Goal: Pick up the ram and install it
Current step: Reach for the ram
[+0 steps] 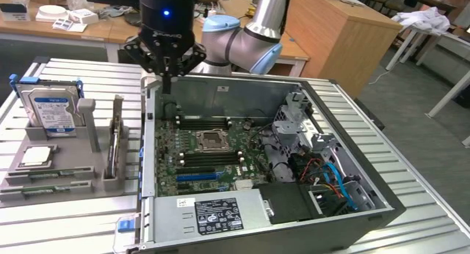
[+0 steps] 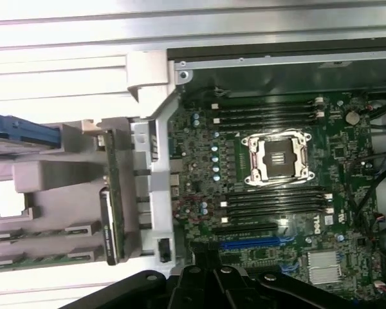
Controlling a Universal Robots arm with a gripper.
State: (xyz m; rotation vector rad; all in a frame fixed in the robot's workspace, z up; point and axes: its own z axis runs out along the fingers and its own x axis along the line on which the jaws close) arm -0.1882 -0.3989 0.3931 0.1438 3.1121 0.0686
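Two green ram sticks [image 1: 50, 174] stand on edge in the front grooves of a grey holder [image 1: 74, 155] at the exterior view's left; the wrist view has them too [image 2: 38, 232]. My gripper [image 1: 167, 88] hangs shut and empty over the far left corner of the open computer case [image 1: 294, 221], well apart from the sticks. Its dark fingers [image 2: 204, 273] are pressed together. On the motherboard [image 1: 191, 149], black memory slots [image 1: 204, 122] run on both sides of the processor socket [image 1: 211, 138], with nothing in them [image 2: 270, 116].
The holder also carries an upright hard drive [image 1: 52, 112], a silver processor chip [image 1: 37, 155] and a thin green board standing on edge [image 1: 115, 138]. Cables and a drive cage [image 1: 323, 160] crowd the case's right side. A power supply [image 1: 217, 213] sits at its front.
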